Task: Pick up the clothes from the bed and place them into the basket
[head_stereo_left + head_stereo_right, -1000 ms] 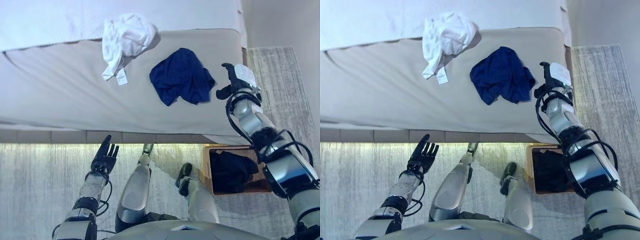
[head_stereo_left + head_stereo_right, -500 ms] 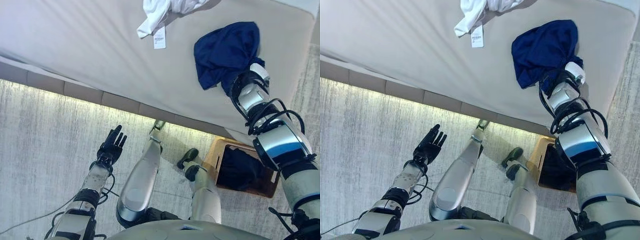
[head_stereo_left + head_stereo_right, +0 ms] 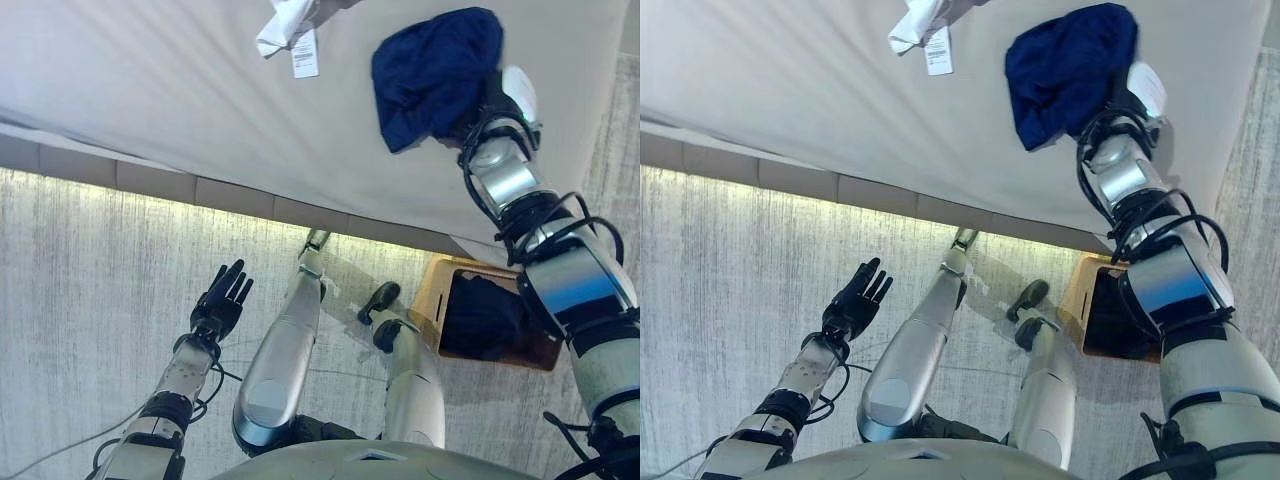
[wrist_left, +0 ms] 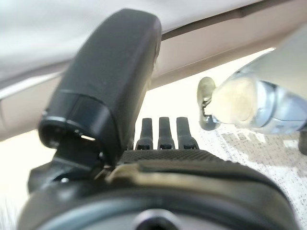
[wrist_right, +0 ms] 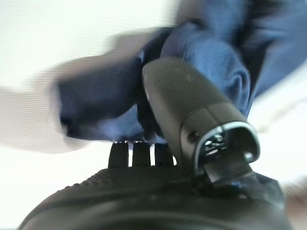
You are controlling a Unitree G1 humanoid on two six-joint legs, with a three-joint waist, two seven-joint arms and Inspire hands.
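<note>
A crumpled navy garment [image 3: 432, 60] lies on the beige bed [image 3: 170, 90] near its right end. My right hand [image 3: 495, 98] is pressed against the garment's right edge. In the right wrist view its thumb [image 5: 192, 110] stands straight over the blue cloth [image 5: 211, 62] and its fingers point straight into the folds. A white garment [image 3: 283, 20] with a tag lies further left at the view's top edge. The wooden basket [image 3: 430, 292] stands on the floor below the bed's right corner, with dark clothing [image 3: 487, 318] inside. My left hand [image 3: 222, 302] hangs open over the rug.
The bed's padded edge [image 3: 200, 190] runs across the view between the mattress and the grey rug [image 3: 80, 290]. The basket stands close beside my right arm, tight against the bed corner.
The camera has tilted, shifting the whole picture. My right hand has gone from beside the navy garment into its right edge, and the cloth looks more bunched. The left hand has moved sideways and down, still open.
</note>
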